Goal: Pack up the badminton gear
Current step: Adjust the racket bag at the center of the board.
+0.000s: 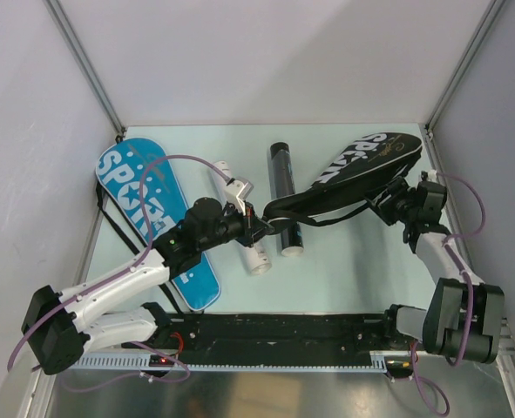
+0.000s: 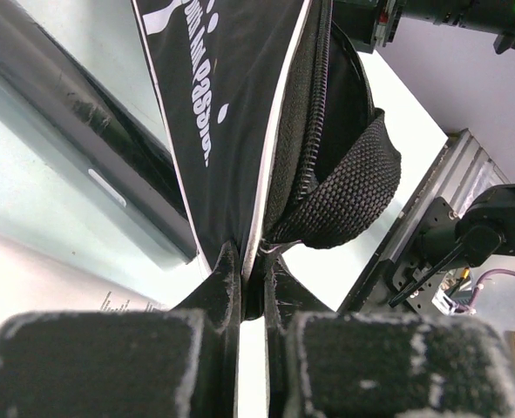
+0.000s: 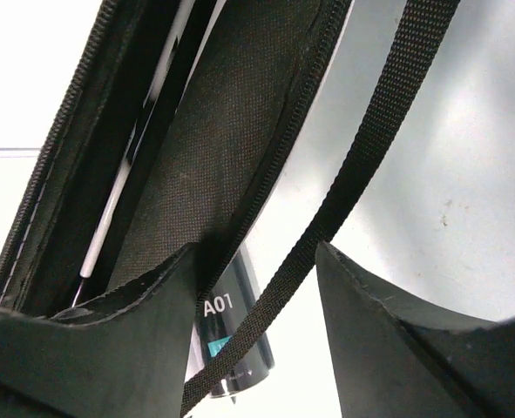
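Note:
The black "SPORT" racket cover (image 1: 362, 165) is lifted off the table between both arms. My left gripper (image 1: 259, 222) is shut on its narrow end; in the left wrist view the gripper (image 2: 255, 279) pinches the cover's (image 2: 231, 104) seam beside the open zipper. My right gripper (image 1: 386, 205) is at the cover's wide end. It stands open (image 3: 257, 287) round the open edge of the cover (image 3: 213, 113) and its black strap (image 3: 362, 165). A thin pale shaft (image 3: 126, 183) shows inside the cover. No shuttlecocks are in view.
A blue "SPORT" cover (image 1: 144, 196) lies flat at the left under my left arm. A white tube (image 1: 255, 257) and a black tube (image 1: 283, 187) lie side by side mid-table, under the lifted cover's narrow end. The black tube also shows in the right wrist view (image 3: 231, 348).

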### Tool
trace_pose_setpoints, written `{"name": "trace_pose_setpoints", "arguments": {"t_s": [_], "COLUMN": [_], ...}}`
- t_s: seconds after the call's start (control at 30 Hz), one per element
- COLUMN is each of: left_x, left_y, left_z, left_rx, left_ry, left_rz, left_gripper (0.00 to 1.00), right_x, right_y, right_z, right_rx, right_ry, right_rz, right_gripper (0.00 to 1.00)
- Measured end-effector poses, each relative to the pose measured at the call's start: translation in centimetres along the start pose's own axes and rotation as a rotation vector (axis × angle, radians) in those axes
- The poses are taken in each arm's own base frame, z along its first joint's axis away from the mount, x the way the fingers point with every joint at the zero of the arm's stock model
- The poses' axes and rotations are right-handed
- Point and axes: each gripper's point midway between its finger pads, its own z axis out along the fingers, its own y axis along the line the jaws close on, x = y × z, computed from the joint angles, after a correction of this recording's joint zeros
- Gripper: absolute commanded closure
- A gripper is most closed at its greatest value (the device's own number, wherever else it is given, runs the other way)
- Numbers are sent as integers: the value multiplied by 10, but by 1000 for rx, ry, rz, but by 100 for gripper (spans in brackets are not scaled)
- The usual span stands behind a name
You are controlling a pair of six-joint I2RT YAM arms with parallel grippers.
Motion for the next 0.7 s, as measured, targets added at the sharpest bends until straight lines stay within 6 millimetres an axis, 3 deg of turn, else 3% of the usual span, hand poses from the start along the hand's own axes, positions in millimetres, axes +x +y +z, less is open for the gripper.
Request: {"name": "trace_pose_setpoints", "arguments": {"t_s": [0.1, 0.33, 0.7], "left_x": [0, -1, -1], "left_y": [1, 2, 2], "left_z": [0, 0, 0], "left_rx": [-5, -11, -15], "left_ry": [0, -4, -6], "left_rz": [-1, -9, -9], "left_gripper": [100, 100, 100], "right_x": [-4, -18, 56], "right_y": [4, 48, 52], "right_z": [-7, -48, -47], "right_rx": [1, -94, -75], "right_ry": [-44, -175, 22], "right_rz": [-3, -61, -52], "right_gripper": [39, 51, 46]}}
